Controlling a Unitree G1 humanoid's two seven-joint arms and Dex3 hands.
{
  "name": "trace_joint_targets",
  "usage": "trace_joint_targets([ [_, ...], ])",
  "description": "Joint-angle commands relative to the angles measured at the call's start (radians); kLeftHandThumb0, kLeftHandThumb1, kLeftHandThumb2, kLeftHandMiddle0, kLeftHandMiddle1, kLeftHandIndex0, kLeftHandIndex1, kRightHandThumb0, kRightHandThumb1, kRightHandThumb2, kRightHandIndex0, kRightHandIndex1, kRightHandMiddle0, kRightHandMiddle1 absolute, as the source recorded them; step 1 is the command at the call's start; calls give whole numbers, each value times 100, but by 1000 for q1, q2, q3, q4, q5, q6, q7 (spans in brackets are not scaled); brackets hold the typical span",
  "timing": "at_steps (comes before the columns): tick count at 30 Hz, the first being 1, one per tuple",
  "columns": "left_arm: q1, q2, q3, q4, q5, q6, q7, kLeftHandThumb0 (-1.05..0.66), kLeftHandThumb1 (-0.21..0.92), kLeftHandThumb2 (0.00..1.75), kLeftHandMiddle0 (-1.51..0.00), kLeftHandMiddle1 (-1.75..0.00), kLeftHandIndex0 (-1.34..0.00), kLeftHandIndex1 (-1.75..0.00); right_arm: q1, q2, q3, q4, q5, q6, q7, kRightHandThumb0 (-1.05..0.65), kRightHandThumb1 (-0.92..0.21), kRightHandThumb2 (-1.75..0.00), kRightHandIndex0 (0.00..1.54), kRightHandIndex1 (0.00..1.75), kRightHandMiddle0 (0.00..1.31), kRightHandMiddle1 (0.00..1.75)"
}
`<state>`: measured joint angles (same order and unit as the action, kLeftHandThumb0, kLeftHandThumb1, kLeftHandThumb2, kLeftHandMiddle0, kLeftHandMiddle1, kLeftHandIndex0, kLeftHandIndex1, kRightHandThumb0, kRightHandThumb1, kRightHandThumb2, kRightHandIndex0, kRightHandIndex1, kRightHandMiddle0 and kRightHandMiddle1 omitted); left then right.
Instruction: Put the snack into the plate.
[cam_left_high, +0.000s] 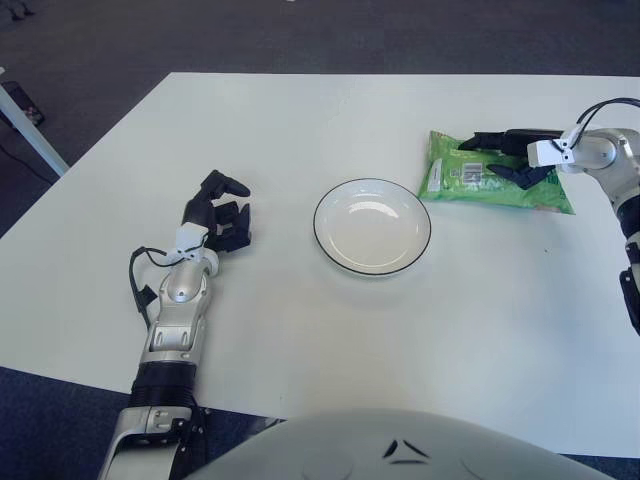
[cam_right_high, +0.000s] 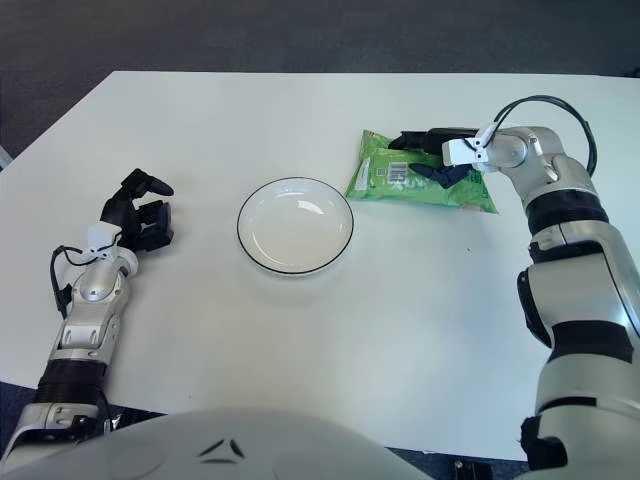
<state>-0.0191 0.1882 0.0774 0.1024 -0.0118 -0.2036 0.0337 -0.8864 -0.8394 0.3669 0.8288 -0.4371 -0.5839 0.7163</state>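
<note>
Right hand (cam_right_high: 437, 152) apparently pinches the crinkly green snack (cam_left_high: 490, 178) beside the round glossy plate (cam_left_high: 372, 226).

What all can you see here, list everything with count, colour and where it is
snack packet: one, green, lying flat on the table just right of the plate
plate: one, white with a dark rim, empty, near the table's middle
table: one, white, under everything
floor: dark, beyond the table
right hand: one, black fingers over the snack packet
left hand: one, black fingers curled, holding nothing, left of the plate
</note>
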Motion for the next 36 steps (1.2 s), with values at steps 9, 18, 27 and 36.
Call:
trace_joint_targets([
  [9,117,-66,-19,141,-4,-8,-2,-42,51,108,-114,-175,-46,-175,103,-57,-76,-252,-9,82,-15,-94,-92,-111,16,10,0,23],
  [18,118,-71,-22,149,-10,-24,-2,-42,51,108,-115,-175,-46,-175,91,-45,-77,-173,-81,21,-198,-96,-92,-107,4,4,0,15],
  [27,126,-73,-27,133,-5,-14,5,-42,51,107,-116,-175,-46,-175,95,-42,-79,-145,-139,30,-326,-103,-92,-103,0,0,0,10],
  [36,133,-72,-30,117,-1,-3,6,-42,51,107,-115,-175,-46,-175,144,-28,-119,-205,-132,131,-402,-105,-92,-101,0,0,0,12],
])
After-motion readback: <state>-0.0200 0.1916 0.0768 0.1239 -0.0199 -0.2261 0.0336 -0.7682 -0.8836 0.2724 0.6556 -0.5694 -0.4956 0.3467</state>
